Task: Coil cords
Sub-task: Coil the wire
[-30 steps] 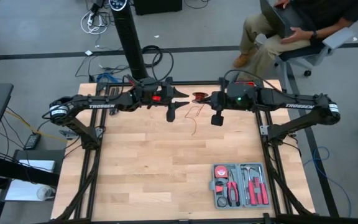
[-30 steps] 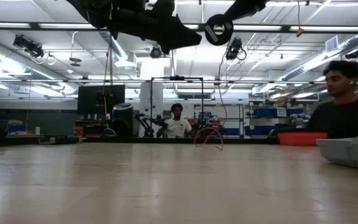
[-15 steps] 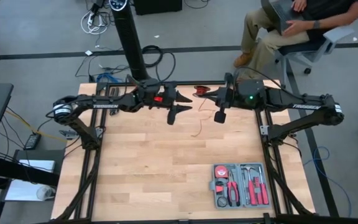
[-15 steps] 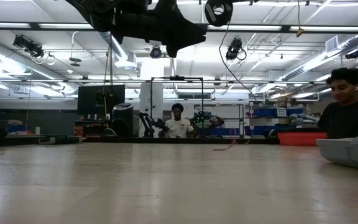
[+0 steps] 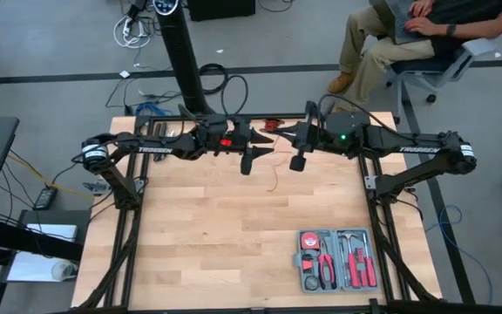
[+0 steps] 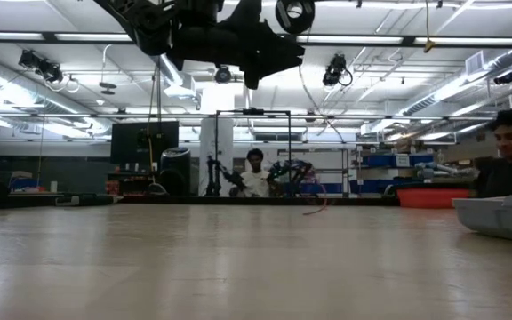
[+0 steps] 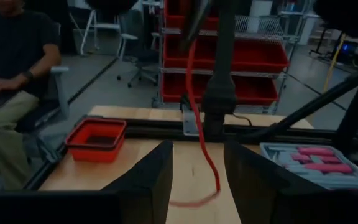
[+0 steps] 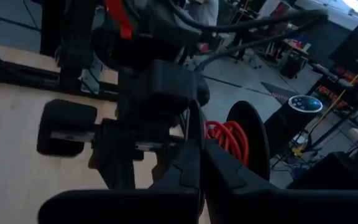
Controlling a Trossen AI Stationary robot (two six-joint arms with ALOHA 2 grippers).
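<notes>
The thin red cord is gathered into a small coil held high over the table's far middle; it also shows in the right wrist view. One strand hangs from it down to the wood. My right gripper is shut on the coil and points toward the table's left edge. My left gripper is open and empty, facing it from the left, just short of the hanging strand. In the left wrist view the strand hangs beyond the gap between my left gripper's fingers. My right gripper pinches the red coil between its two shut fingers; the loops bulge out just past the fingers. The fingers lie about level, coming from the table's right. The coil is lifted clear, and one slack strand hangs down with its tail on the table.
A grey tool case with red-handled tools lies open near the table's near right corner. A red bin shows in the left wrist view. A person sits beyond the far right corner. Bare wood covers the table's middle and left.
My right gripper has risen and gone toward the table's far edge and left, rolling its wrist, with the cord. The coil, which was already held off the table, is now higher; only a tail stays on the wood. My left gripper has shifted a little toward the right.
</notes>
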